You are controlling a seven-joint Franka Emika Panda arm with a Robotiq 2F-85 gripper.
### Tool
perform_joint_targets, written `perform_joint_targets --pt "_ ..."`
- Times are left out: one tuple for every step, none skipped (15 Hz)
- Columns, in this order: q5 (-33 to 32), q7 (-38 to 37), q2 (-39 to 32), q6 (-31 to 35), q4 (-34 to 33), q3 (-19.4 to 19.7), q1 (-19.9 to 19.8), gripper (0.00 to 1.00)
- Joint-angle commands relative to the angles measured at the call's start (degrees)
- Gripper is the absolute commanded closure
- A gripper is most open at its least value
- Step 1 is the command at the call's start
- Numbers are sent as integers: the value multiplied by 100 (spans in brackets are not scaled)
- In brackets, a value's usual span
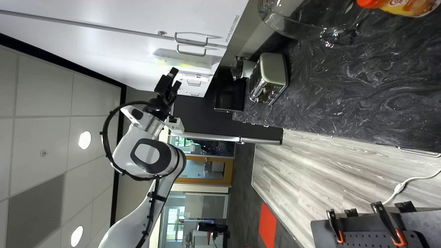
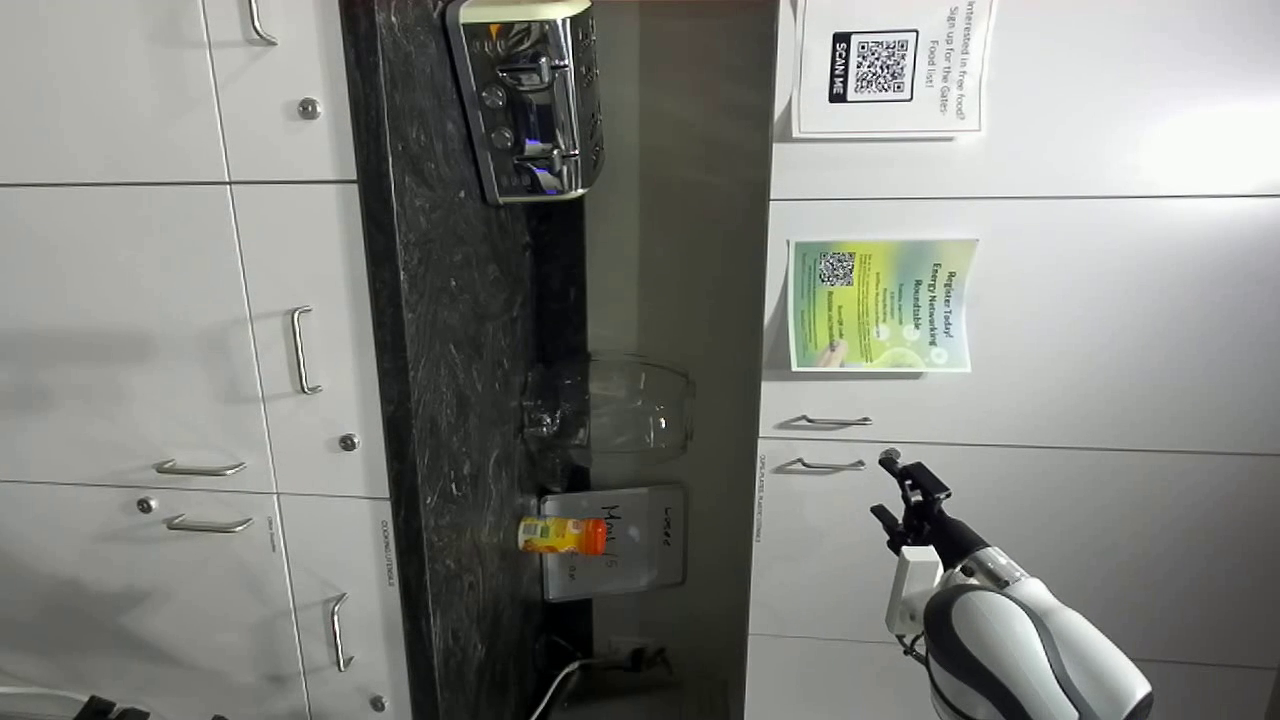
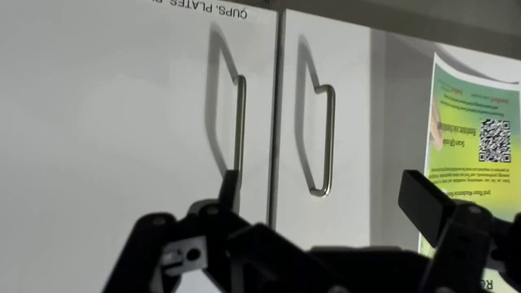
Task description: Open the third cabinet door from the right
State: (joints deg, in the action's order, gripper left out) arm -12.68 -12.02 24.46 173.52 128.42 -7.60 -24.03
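Several white upper-cabinet doors are shut in a row. Which counts as third from the right I cannot tell; the row runs out of view. A labelled door [image 1: 137, 13] [image 2: 815, 560] [image 3: 101, 122] adjoins a poster door [image 2: 1100, 320] [image 3: 350, 219]. Their metal handles flank the seam: the labelled door's handle [image 2: 822, 464] [image 3: 240, 122] and the poster door's handle [image 2: 825, 421] [image 3: 329, 138]. My gripper [image 1: 175, 78] [image 2: 884, 488] [image 3: 320, 179] is open and empty, facing the doors. In the upside-down wrist view, the poster door's handle appears between the fingers; my right finger hides the labelled door's handle end.
Below stands a dark marbled counter [image 1: 327, 89] [image 2: 460, 400]. It bears a toaster [image 1: 272, 74] [image 2: 540, 110], a clear glass vessel [image 2: 640, 410] and a yellow bottle with an orange cap [image 2: 555, 535]. A poster [image 2: 880, 305] [image 3: 472, 134] hangs on the poster door.
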Motion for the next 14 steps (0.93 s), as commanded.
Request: perform_joint_targets --pt "-557 -872 -507 264 -692 -935 -1223 0" --pt "-705 -1072 -579 232 -824 -1190 -1522 0" --pt "-854 -1222 -654 199 -951 -1421 -1770 0" --pt "-965 -1330 -736 177 -1059 -1609 -1943 0" --pt "-1048 -1375 -817 179 -1144 -1750 -2039 0" --pt "-1087 -1376 -906 167 -1220 -1861 -2090 0" --pt "-1077 -1363 -998 174 -1277 -1929 -2078 0" --pt "-1068 -1346 -1075 192 -1324 -2002 -2092 0" --pt "-1090 -1384 -1132 219 -1365 -2093 -2155 0" --pt "-1102 -1383 -1200 232 -1406 -2154 -2186 0" --pt "-1144 -1412 -1254 242 -1449 -2227 -2251 0" --pt "-1190 -1435 -1311 252 -1490 -2298 -2320 0" --pt "-1255 -1487 -1354 244 -1532 -2381 -2411 0" --pt "-1312 -1508 -1412 257 -1573 -2454 -2492 0"
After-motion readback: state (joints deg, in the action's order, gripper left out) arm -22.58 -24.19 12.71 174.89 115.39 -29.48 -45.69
